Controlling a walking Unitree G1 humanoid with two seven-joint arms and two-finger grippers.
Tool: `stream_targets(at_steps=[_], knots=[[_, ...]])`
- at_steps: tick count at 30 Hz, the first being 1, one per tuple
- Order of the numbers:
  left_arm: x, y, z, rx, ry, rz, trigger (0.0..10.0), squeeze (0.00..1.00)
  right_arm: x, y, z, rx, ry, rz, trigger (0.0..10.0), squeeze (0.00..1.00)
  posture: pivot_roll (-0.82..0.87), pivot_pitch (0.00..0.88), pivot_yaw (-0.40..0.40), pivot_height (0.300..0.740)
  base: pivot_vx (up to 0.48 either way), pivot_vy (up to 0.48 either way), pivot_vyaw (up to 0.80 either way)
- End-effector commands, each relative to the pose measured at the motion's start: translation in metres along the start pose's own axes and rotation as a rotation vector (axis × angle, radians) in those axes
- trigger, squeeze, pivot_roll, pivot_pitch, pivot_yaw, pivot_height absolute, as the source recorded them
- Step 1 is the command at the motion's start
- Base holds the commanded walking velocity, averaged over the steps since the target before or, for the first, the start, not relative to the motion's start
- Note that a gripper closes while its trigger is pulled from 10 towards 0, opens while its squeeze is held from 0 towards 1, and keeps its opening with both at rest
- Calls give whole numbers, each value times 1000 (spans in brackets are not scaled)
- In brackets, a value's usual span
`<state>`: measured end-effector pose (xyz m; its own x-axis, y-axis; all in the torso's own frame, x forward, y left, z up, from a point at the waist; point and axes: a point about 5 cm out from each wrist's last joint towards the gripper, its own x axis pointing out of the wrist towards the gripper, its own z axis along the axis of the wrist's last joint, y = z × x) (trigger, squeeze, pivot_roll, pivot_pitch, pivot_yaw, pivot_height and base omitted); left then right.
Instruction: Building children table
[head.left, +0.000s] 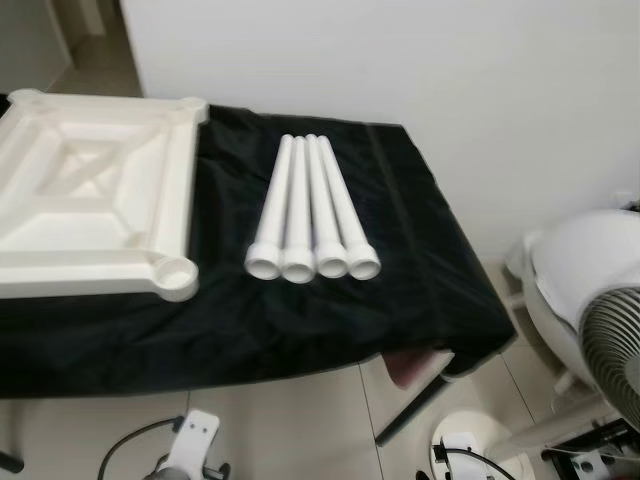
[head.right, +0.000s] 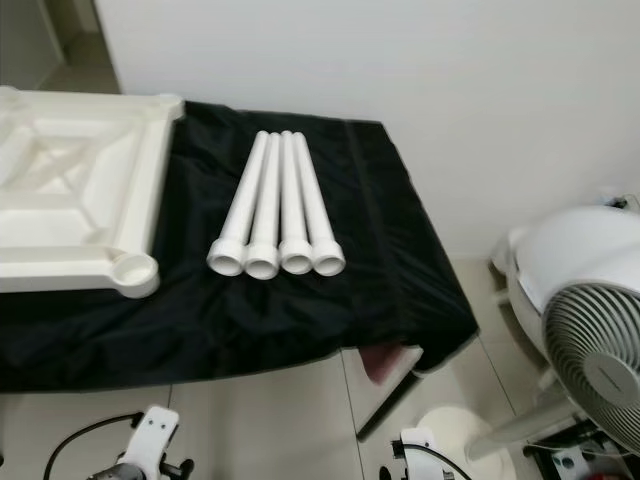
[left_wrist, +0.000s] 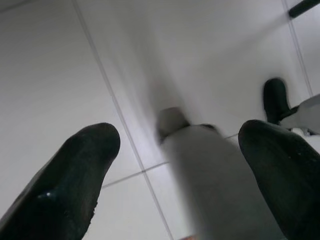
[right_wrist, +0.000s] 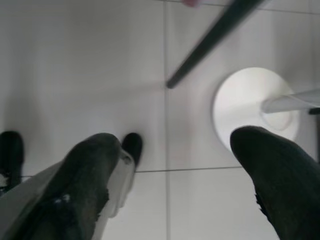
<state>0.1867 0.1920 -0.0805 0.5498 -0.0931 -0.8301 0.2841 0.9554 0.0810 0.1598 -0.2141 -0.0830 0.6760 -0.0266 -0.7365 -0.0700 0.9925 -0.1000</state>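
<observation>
We see four white table legs (head.left: 310, 212) lying side by side on the black-draped worktop (head.left: 420, 250), just right of the upturned white tabletop (head.left: 95, 195). Our left gripper (left_wrist: 175, 165) and right gripper (right_wrist: 170, 175) hang over the floor below the worktop, fingers spread, holding nothing.

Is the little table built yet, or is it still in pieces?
Still in pieces. Done so far: the white tabletop lies upside down on the black cloth, and the four white legs lie side by side next to it. In hand: nothing; the left gripper and right gripper hang open over the floor. Left: putting every leg into a corner socket.
</observation>
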Motion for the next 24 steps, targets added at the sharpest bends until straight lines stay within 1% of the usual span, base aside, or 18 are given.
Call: stream_targets(at_steps=[1, 14, 23, 24], knots=[[-2, 9, -7, -2, 30, 138, 10000, 0, 0, 2, -2, 0, 13, 6, 10000, 0, 25, 0, -72, 740, 0, 292, 0], [-2, 9, -9, -2, 36, 138, 10000, 0, 0, 1, -2, -12, 14, 12, 10000, 0, 31, 0, -76, 740, 0, 291, 0], [-3, 10, -11, 1, 41, 148, 10000, 0, 1, 4, 0, -18, 11, 22, 10000, 0, 38, 0, -75, 740, 0, 293, 0], [-3, 10, -11, 6, 35, 146, 10000, 0, 1, 4, 0, -18, 10, 21, 10000, 0, 37, 0, -72, 740, 0, 0, 0]])
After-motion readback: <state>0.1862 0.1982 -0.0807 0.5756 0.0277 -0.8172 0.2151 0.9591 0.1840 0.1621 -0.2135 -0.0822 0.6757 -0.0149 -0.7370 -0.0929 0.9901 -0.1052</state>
